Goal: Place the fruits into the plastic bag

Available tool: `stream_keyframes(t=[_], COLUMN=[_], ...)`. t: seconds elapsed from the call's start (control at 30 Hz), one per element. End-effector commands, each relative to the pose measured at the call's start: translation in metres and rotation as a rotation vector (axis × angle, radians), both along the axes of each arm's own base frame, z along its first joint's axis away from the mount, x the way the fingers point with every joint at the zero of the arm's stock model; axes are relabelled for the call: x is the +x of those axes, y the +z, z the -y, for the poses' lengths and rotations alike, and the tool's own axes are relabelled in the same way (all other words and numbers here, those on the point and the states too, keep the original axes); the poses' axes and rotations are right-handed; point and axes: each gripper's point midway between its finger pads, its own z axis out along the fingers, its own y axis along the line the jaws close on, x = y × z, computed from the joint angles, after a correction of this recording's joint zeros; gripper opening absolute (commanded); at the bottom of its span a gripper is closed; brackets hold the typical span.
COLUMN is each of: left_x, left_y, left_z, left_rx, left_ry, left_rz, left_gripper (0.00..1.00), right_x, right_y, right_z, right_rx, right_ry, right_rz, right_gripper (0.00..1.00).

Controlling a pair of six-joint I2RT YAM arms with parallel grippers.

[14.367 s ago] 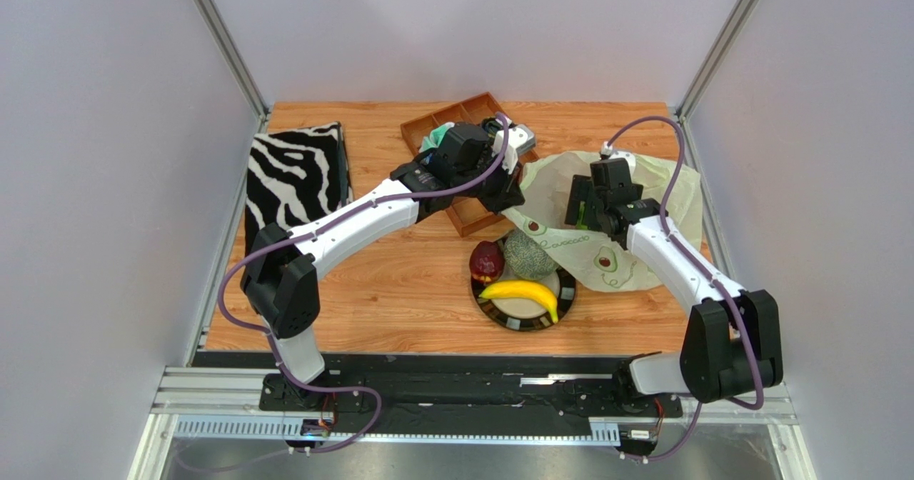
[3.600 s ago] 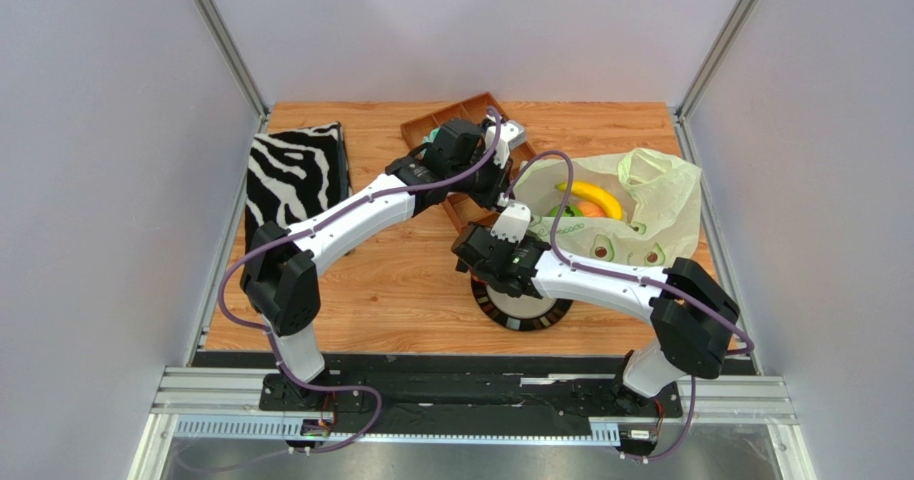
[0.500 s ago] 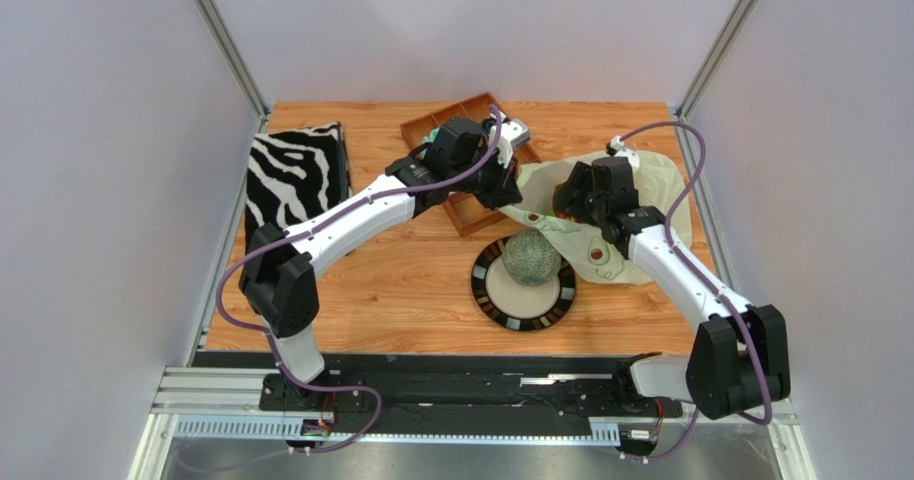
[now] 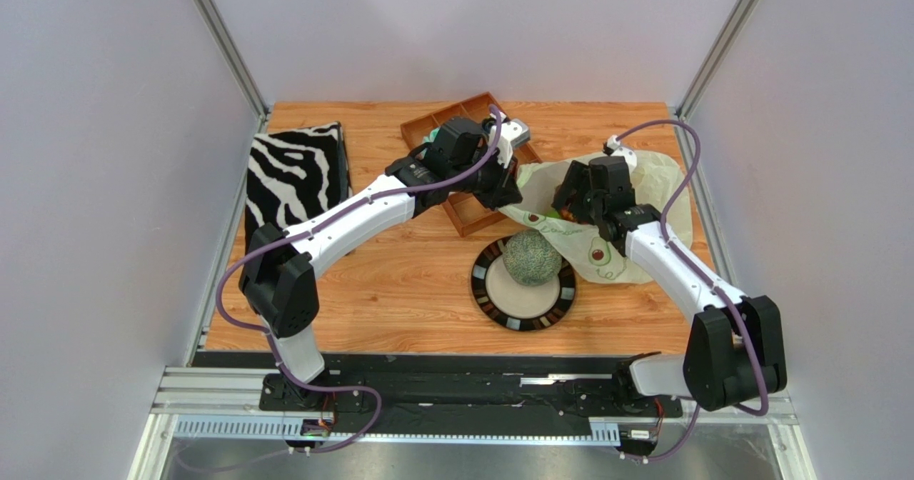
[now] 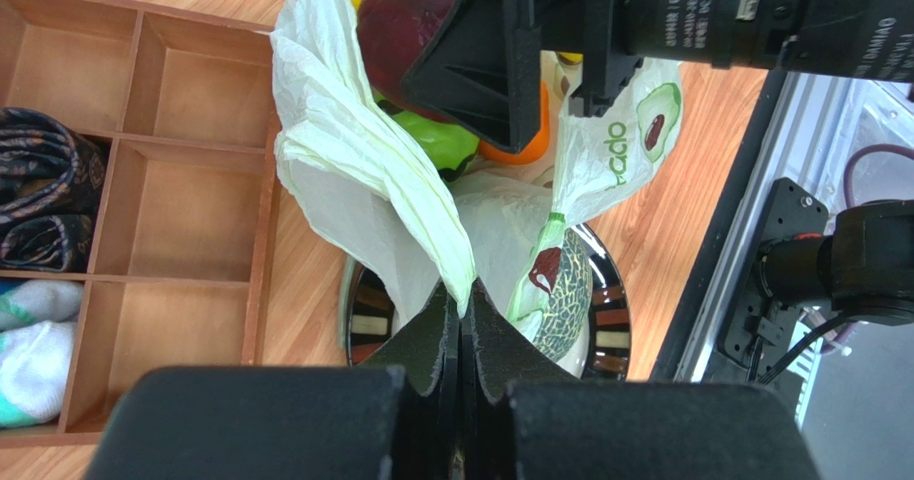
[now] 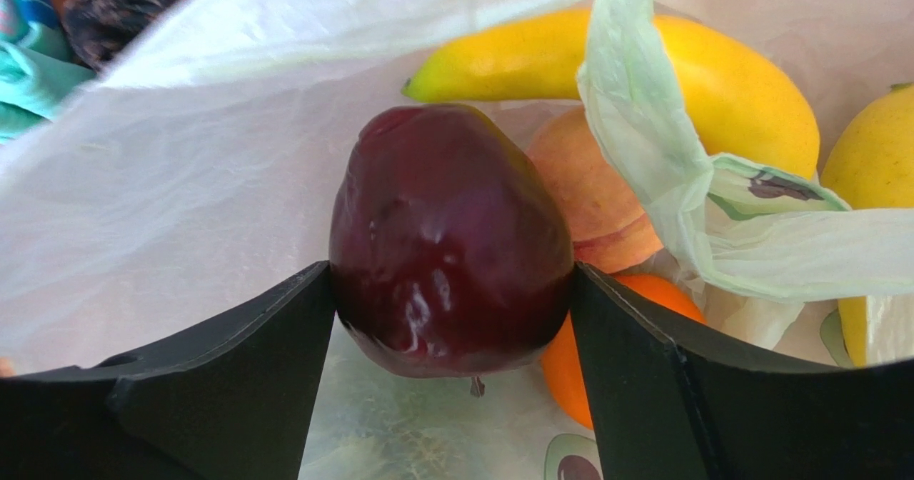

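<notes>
Gripping the dark red apple [image 6: 451, 239] at the mouth of the plastic bag [image 5: 354, 148].
Right gripper [image 6: 451, 279] clamps the apple between both fingers, its long axis along them and its stem toward the wrist. The banana [image 6: 504, 62], peach [image 6: 585, 196] and orange [image 6: 563, 362] lie just beyond. Left gripper [image 5: 461, 311], pinched tight, holds the bag's rim at its fingertips.

The left arm [image 4: 354, 207] is reaching far out and across to the right. The left gripper [image 5: 461, 314] is pinching tight on the edge of the plastic bag [image 5: 365, 169]. The right arm [image 4: 671, 260] is bending and stretching forward. The right gripper [image 6: 451, 287] is squeezing the apple [image 6: 451, 234] between its two black fingers [image 6: 225, 373].
</notes>
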Motion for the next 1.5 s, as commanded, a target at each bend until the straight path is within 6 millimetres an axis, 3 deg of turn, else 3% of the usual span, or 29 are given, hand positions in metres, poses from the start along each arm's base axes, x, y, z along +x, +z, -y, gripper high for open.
stream_keyframes(t=[0.0, 0.17, 0.33, 0.5, 0.53, 0.67, 0.77, 0.87, 1.03, 1.07, 1.27, 1.4, 1.47], left_x=[0.0, 0.001, 0.0, 0.001, 0.0, 0.001, 0.001, 0.0, 0.001, 0.001, 0.001, 0.0, 0.0], left_y=[0.036, 0.036, 0.038, 0.038, 0.038, 0.037, 0.036, 0.035, 0.037, 0.037, 0.034, 0.035, 0.035], left_z=[0.005, 0.005, 0.004, 0.004, 0.004, 0.004, 0.004, 0.005, 0.004, 0.004, 0.005, 0.005, 0.004], left_rx=[-0.074, -0.073, -0.074, -0.074, -0.075, -0.074, -0.074, -0.073, -0.074, -0.074, -0.071, -0.073, -0.072], left_ry=[-0.018, -0.015, -0.018, -0.015, -0.016, -0.014, -0.015, -0.016, -0.014, -0.016, -0.016, -0.017, -0.016], left_rz=[0.059, 0.058, 0.062, 0.064, 0.063, 0.062, 0.059, 0.058, 0.062, 0.062, 0.054, 0.055, 0.056], left_gripper=[0.0, 0.0, 0.0, 0.0, 0.0, 0.0, 0.0, 0.0, 0.0, 0.0, 0.0, 0.0, 0.0], right_x=[-0.005, -0.006, -0.012, -0.026, -0.034, -0.057, -0.073, -0.085, -0.1, -0.109, -0.131, -0.132, -0.127], right_y=[-0.008, -0.001, 0.021, 0.07, 0.091, 0.137, 0.161, 0.168, 0.144, 0.136, 0.072, 0.061, 0.055], right_z=[-0.003, -0.003, -0.001, 0.002, 0.003, 0.001, -0.002, -0.014, -0.049, -0.069, -0.123, -0.149, -0.153], right_rx=[-0.023, -0.02, -0.01, 0.021, 0.034, 0.061, 0.08, 0.104, 0.081, 0.081, -0.04, -0.094, -0.137], right_ry=[0.036, 0.042, 0.047, 0.054, 0.065, 0.109, 0.138, 0.192, 0.284, 0.345, 0.472, 0.526, 0.522], right_rz=[-0.049, -0.028, 0.03, 0.171, 0.233, 0.365, 0.416, 0.408, 0.314, 0.288, 0.136, 0.15, 0.157], right_gripper=[0.82, 0.83, 0.83, 0.82, 0.82, 0.79, 0.78, 0.75, 0.73, 0.73, 0.74, 0.73, 0.74])
